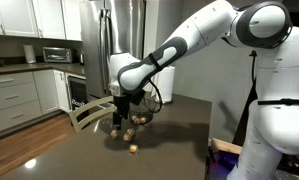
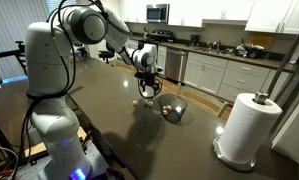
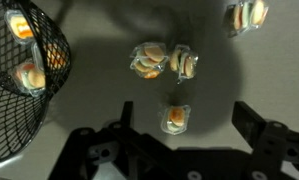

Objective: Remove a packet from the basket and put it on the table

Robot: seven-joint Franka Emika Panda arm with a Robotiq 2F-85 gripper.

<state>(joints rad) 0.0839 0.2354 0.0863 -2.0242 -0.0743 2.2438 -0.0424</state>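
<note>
My gripper (image 3: 186,108) is open and empty, and hovers above the dark table (image 3: 109,95). One yellowish packet (image 3: 175,119) lies on the table below, between the fingers and apart from both. Two more packets (image 3: 149,58) (image 3: 184,63) lie side by side further on, and another (image 3: 244,15) is at the top right. The dark wire basket (image 3: 14,110) sits at the left with packets inside (image 3: 29,75). In both exterior views the gripper (image 1: 122,102) (image 2: 146,86) hangs beside the basket (image 1: 149,100) (image 2: 172,108), with loose packets (image 1: 132,148) on the table (image 1: 179,140).
A white paper-towel roll (image 2: 246,128) stands on the table near its corner. A chair back (image 1: 87,113) sits at the table's far edge. Kitchen counters with pale cabinets (image 1: 14,95) and a fridge (image 1: 114,35) stand behind.
</note>
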